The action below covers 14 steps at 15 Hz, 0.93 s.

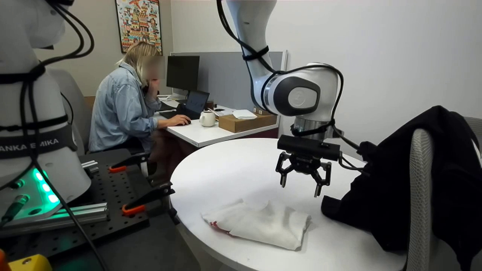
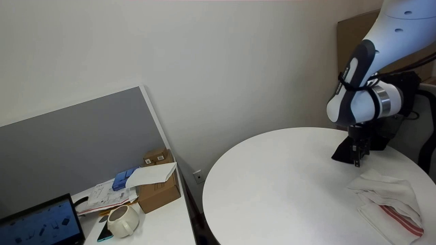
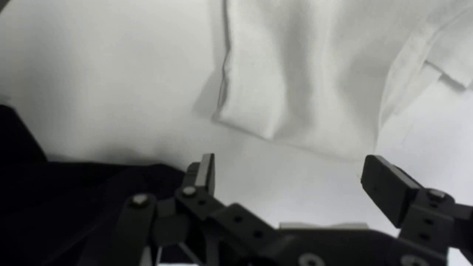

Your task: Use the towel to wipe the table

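The white towel (image 1: 263,224) with red stripes lies folded and rumpled on the round white table (image 1: 226,173). In an exterior view its red stripes show along one folded side of the towel (image 2: 388,194). My gripper (image 1: 300,189) is open and empty, pointing down above the table beside the towel. In the wrist view the towel (image 3: 314,74) lies beyond the fingertips. Bare table shows between the spread fingers of the gripper (image 3: 288,170). In an exterior view the gripper (image 2: 357,163) is seen edge-on, near the towel's far end.
A black garment (image 1: 380,188) drapes over a grey chair (image 1: 420,188) and lies partly on the table, close beside the gripper; it also fills the lower left of the wrist view (image 3: 74,210). A desk with a mug (image 1: 208,118), a cardboard box (image 1: 246,123) and a seated person stands behind.
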Tool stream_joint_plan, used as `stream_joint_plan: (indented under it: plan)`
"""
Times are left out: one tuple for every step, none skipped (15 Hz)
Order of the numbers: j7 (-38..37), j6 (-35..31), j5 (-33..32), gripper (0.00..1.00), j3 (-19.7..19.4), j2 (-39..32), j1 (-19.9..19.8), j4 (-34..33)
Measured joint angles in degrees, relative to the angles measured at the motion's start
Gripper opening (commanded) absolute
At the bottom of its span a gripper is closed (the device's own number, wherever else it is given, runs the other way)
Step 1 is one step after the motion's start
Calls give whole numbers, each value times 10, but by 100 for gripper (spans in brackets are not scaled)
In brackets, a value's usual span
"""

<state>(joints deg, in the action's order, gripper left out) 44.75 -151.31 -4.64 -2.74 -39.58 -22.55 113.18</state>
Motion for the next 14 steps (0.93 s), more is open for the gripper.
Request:
stream_joint_plan:
  plan:
    - [-19,4,9,100,1,15,0,2]
    - [-38,10,14,100,2,30,2,4]
    - [-58,19,18,100,2,46,3,6]
    - [-78,29,21,100,2,61,5,10]
    - [-97,39,23,100,1,77,7,14]
    - [-116,48,23,100,1,92,10,20]
    - [-133,58,23,100,1,108,13,26]
    - [-149,68,23,100,1,124,16,33]
    - [-163,78,23,100,1,140,20,39]
    - [-175,88,23,100,1,156,22,46]
    - [-184,98,25,100,1,174,25,54]
    - [-190,109,28,100,1,192,27,62]
    - [-190,120,32,100,1,210,29,71]
    - [-190,134,37,100,0,231,30,80]
